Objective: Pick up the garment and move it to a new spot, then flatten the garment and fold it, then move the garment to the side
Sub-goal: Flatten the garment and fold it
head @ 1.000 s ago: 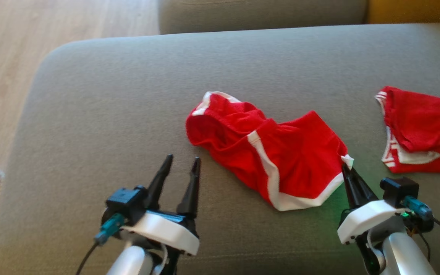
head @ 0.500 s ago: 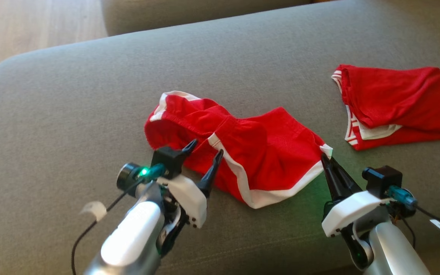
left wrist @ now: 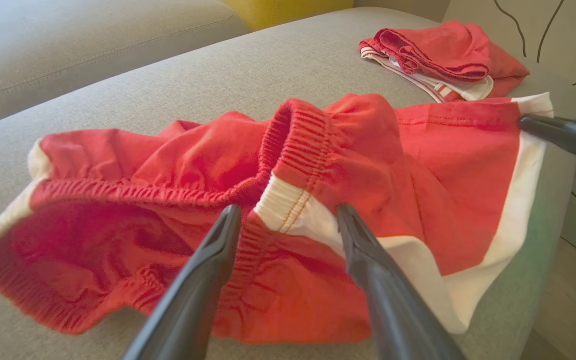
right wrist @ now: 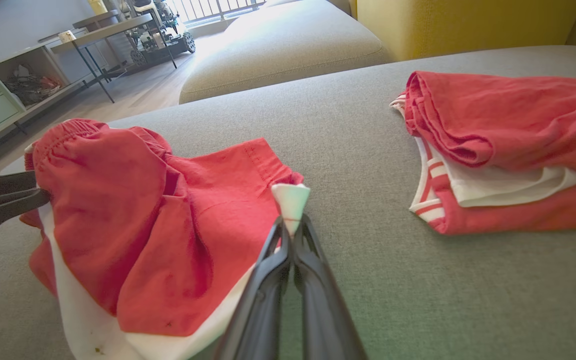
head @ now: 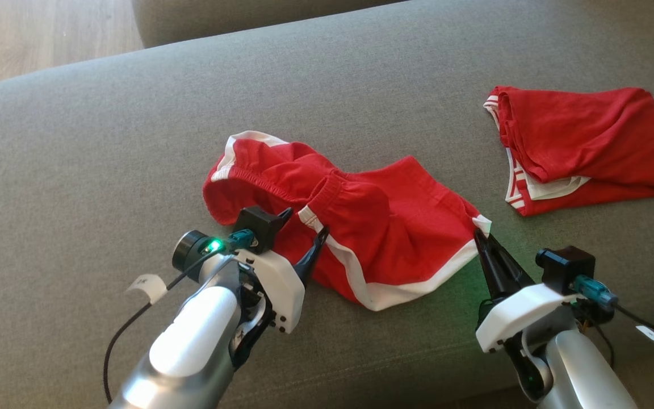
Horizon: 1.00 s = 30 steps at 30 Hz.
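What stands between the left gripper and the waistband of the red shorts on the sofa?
Nothing visible. The open left gripper straddles the waistband of the red shorts. The right gripper is shut on their white hem corner. The folded red garment lies apart, further right.

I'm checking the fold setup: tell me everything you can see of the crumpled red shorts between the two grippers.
The red shorts look like soft knit cloth with white side trim and a gathered elastic waistband. They lie crumpled, not flat, on the grey sofa cushion. The right gripper is shut on a white-trimmed corner; the open left gripper straddles the waistband end.
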### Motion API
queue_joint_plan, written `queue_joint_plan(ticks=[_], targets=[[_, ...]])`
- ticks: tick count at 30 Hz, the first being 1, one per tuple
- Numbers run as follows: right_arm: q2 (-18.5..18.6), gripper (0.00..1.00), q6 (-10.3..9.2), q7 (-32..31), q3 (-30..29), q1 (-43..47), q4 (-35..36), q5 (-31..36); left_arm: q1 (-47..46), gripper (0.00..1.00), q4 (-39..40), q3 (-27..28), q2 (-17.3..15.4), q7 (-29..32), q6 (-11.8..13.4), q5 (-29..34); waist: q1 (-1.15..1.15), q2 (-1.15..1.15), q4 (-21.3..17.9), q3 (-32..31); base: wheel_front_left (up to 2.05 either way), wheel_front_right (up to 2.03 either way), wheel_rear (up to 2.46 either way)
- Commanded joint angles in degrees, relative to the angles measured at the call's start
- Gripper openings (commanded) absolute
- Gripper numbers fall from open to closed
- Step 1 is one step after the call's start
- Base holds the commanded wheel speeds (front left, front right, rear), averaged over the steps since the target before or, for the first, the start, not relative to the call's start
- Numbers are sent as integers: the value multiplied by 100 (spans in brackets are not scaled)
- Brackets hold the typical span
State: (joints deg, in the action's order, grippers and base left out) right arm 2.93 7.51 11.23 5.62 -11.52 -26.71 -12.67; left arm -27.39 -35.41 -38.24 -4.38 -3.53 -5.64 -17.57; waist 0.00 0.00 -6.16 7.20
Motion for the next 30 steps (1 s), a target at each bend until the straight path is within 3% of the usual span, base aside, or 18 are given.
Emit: queue_joint_plan(ticks=[1, 19, 20, 21, 22, 30], targets=[[-5, 0, -2, 85, 141, -251, 122, -48, -330, 100, 114, 146, -105, -23, -12, -13, 0, 0, 19, -8, 0, 0, 0], [-5, 0, -2, 58, 163, -312, 18, 4, -759, 100, -242, -273, -175, -75, -146, -67, 0, 0, 22, 12, 0, 0, 0], [-5, 0, -2, 59, 156, -313, 16, 5, -774, 44, -282, -332, -170, -41, -157, -124, 0, 0, 21, 9, 0, 0, 0], [-5, 0, -2, 60, 154, -313, 16, 5, -780, 15, -299, -362, -170, -31, -161, -150, 0, 0, 22, 7, 0, 0, 0], [-5, 0, -2, 61, 153, -314, 16, 6, -787, 0, -314, -387, -173, -31, -164, -174, 0, 0, 23, 7, 0, 0, 0], [-5, 0, -2, 64, 55, -312, 13, 37, -806, 0, -356, -441, -222, -152, -174, -363, 0, 0, 109, -22, 0, 0, 0]])
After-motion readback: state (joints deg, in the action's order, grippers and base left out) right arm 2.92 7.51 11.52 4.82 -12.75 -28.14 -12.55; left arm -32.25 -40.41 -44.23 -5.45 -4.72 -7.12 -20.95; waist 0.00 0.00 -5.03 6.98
